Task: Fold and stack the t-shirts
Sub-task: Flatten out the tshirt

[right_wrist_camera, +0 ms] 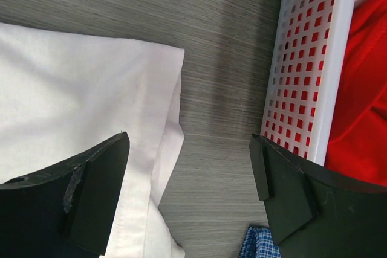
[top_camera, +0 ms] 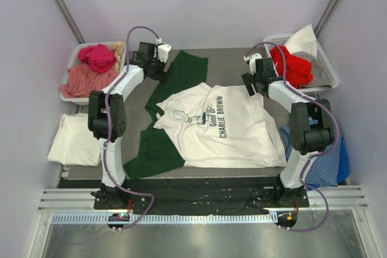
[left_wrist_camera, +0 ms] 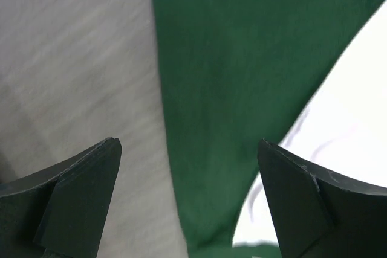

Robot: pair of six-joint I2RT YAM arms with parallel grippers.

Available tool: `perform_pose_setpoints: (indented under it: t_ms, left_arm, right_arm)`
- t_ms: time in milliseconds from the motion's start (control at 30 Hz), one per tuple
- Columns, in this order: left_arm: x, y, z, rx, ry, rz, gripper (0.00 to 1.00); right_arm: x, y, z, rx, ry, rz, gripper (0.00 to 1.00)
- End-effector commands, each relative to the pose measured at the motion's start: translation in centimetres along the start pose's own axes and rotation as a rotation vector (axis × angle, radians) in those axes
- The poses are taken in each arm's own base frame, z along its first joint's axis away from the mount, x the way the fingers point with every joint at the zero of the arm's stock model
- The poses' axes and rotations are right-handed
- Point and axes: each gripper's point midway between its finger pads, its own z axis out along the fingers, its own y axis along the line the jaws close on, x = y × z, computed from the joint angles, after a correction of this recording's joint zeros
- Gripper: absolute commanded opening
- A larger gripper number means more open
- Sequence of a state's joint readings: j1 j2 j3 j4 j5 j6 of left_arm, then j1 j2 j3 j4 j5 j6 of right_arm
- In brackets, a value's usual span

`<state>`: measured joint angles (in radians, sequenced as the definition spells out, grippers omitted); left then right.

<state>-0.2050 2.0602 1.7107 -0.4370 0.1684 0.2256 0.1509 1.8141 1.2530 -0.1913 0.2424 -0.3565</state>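
A white t-shirt (top_camera: 224,128) with black Charlie Brown print lies spread in the middle of the table, over a dark green t-shirt (top_camera: 158,146) that sticks out to the left and back. A cream t-shirt (top_camera: 75,140) lies folded at the left edge. My left gripper (top_camera: 158,67) hovers open over the green shirt's far end; its wrist view shows the green shirt (left_wrist_camera: 230,89) and a white shirt edge (left_wrist_camera: 344,137) between the fingers. My right gripper (top_camera: 251,83) hangs open over the white shirt's hem (right_wrist_camera: 78,89), beside bare table. Neither holds anything.
A white basket (top_camera: 68,77) at the back left holds pink garments (top_camera: 91,67). Another white basket (top_camera: 326,64) at the back right, whose wall (right_wrist_camera: 308,58) is close to my right fingers, holds a red garment (right_wrist_camera: 363,89). A blue checked cloth (top_camera: 329,161) lies at the right edge.
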Motion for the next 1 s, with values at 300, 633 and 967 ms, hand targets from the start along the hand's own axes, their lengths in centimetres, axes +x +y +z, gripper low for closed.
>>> perform_pose_setpoints:
  t_ms: [300,633,967]
  left_arm:
    - [-5.8,0.6,7.2,-0.150,-0.046,0.175,1.00]
    - [-4.2,1.4,11.0,-0.216,0.012,0.259,1.00]
    - [-1.7,2.9,12.4,-0.292,0.103,0.350,1.00]
  right_arm:
    - [-2.2,0.0,-0.6,0.008,-0.065,0.032,0.89]
    - [-2.0,-0.2,-4.0,-0.011,-0.103,0.043,0.89]
    - [-2.1,-0.2,-5.6,-0.027,-0.119,0.056,0.89]
